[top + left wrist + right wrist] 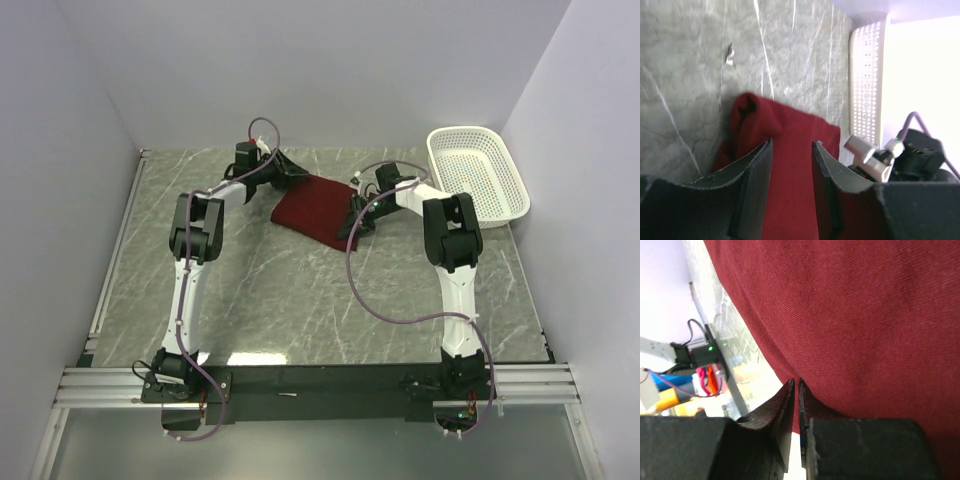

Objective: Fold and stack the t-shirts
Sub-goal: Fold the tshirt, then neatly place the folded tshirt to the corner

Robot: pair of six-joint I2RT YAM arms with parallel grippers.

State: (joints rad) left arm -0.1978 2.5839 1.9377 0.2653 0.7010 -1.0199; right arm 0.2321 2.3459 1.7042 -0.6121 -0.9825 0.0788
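The maroon t-shirt (315,208) lies folded into a small rectangle on the marble table, at the back middle. My left gripper (283,172) is at its far left corner. In the left wrist view the jaws (792,145) stand apart over the red cloth (790,165) and hold nothing. My right gripper (355,222) is at the shirt's right edge. In the right wrist view its jaws (796,382) are pressed together on a fold of the red cloth (855,315). The neck label is hidden.
A white perforated basket (478,170) stands at the back right corner and also shows in the left wrist view (865,90). Grey walls enclose the table on three sides. A metal rail (115,250) runs along the left edge.
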